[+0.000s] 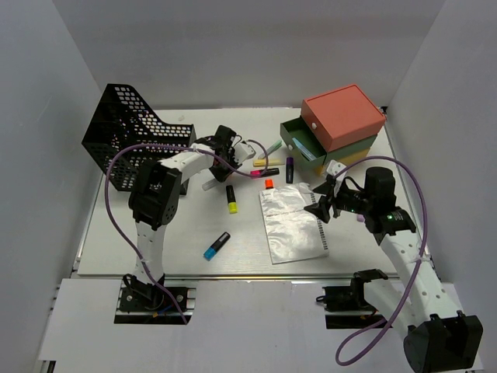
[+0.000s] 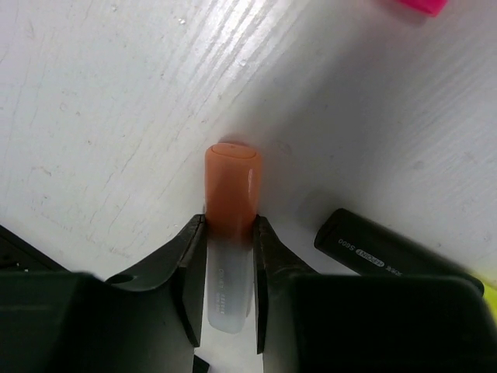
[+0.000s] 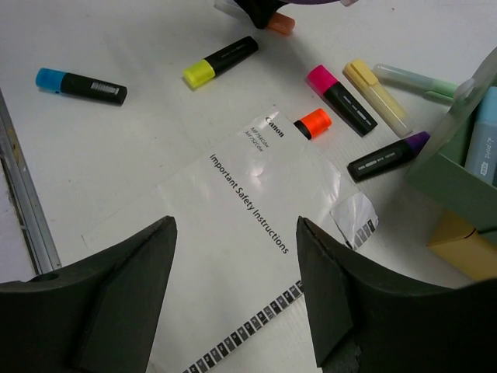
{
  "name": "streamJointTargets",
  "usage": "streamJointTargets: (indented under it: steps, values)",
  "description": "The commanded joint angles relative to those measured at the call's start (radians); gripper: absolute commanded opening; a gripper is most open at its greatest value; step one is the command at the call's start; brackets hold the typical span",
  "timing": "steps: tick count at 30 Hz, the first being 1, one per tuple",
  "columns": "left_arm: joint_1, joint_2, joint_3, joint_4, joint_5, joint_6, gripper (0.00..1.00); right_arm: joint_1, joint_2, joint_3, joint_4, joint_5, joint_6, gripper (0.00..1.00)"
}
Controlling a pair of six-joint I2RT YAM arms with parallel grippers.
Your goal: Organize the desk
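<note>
- Left tool (image 2: 231, 225) is clamped on the orange-capped highlighter (image 2: 231, 186), pinching it at the seam between the cap and the pale barrel. I cannot tell whether the pen touches the desk (image 1: 155, 249).
- That desk fills the middle of the overhead view, ahead of both arm bases. The grasp sits a little toward 9 o'clock from its centre.
- Though the pinch is near the middle of the pen, I would lift straight up and slowly, so the long barrel does not pivot or slide out.
- The black barrel of the yellow-capped marker (image 1: 231, 199) lies just beside the tool, at 4 o'clock in the wrist view. Rise clear before swinging, or it may get nudged.
- The likely destination is the open green drawer (image 1: 303, 144), at 1 o'clock on the desk. Carry the pen high over the pink marker (image 1: 264, 172) on the way.
- Right tool (image 3: 234, 225) hangs spread wide and empty above the booklet (image 1: 293, 225). It is best held out of the carry path.
</note>
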Motion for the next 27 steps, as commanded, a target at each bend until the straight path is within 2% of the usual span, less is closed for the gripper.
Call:
streamJointTargets:
  steps: [1, 2, 5, 8, 9, 14, 16, 17, 18, 19, 20, 21, 23, 24, 27]
  values:
    - [0.009, -0.048, 0.045, 0.01, -0.041, -0.062, 0.03, -0.012, -0.024, -0.002, 0.008, -0.028, -0.005, 0.68]
    - [0.009, -0.061, 0.057, 0.017, -0.05, -0.084, 0.0, -0.014, -0.026, -0.004, 0.022, -0.005, 0.013, 0.68]
    - [0.009, -0.133, 0.102, 0.053, -0.038, -0.182, 0.0, -0.025, -0.028, -0.002, 0.057, 0.079, 0.065, 0.63]
    - [0.009, -0.217, 0.105, 0.119, 0.087, -0.302, 0.0, -0.037, -0.029, -0.002, 0.082, 0.146, 0.103, 0.12]
    - [0.009, -0.234, 0.1, 0.155, 0.123, -0.375, 0.0, -0.046, -0.034, -0.002, 0.088, 0.16, 0.113, 0.0]
    - [0.0, -0.269, 0.128, 0.247, 0.348, -0.66, 0.0, -0.083, -0.051, -0.013, 0.142, 0.298, 0.186, 0.0]
    - [-0.011, -0.26, 0.132, 0.338, 0.463, -0.811, 0.0, -0.1, -0.057, -0.019, 0.157, 0.329, 0.203, 0.0]
    - [-0.022, -0.257, 0.125, 0.435, 0.492, -0.875, 0.0, -0.101, -0.057, -0.019, 0.171, 0.349, 0.215, 0.0]
    - [-0.022, -0.253, 0.112, 0.5, 0.546, -1.02, 0.0, -0.106, -0.063, -0.028, 0.174, 0.355, 0.219, 0.0]
    - [-0.022, -0.251, 0.094, 0.577, 0.566, -1.094, 0.0, -0.118, -0.064, -0.03, 0.178, 0.358, 0.22, 0.0]
    - [-0.022, -0.249, 0.051, 0.74, 0.577, -1.177, 0.0, -0.123, -0.066, -0.032, 0.18, 0.361, 0.226, 0.0]
    - [-0.022, -0.24, 0.028, 0.824, 0.586, -1.324, 0.0, -0.126, -0.066, -0.033, 0.185, 0.363, 0.228, 0.0]
    - [-0.031, -0.219, -0.001, 1.004, 0.574, -1.452, 0.0, -0.14, -0.064, -0.032, 0.186, 0.375, 0.234, 0.0]
    - [-0.031, -0.182, 0.006, 1.036, 0.568, -1.545, 0.0, -0.149, -0.066, -0.033, 0.189, 0.378, 0.235, 0.0]
    - [-0.052, -0.122, 0.08, 1.051, 0.542, -1.652, 0.0, -0.155, -0.069, -0.035, 0.191, 0.377, 0.242, 0.0]
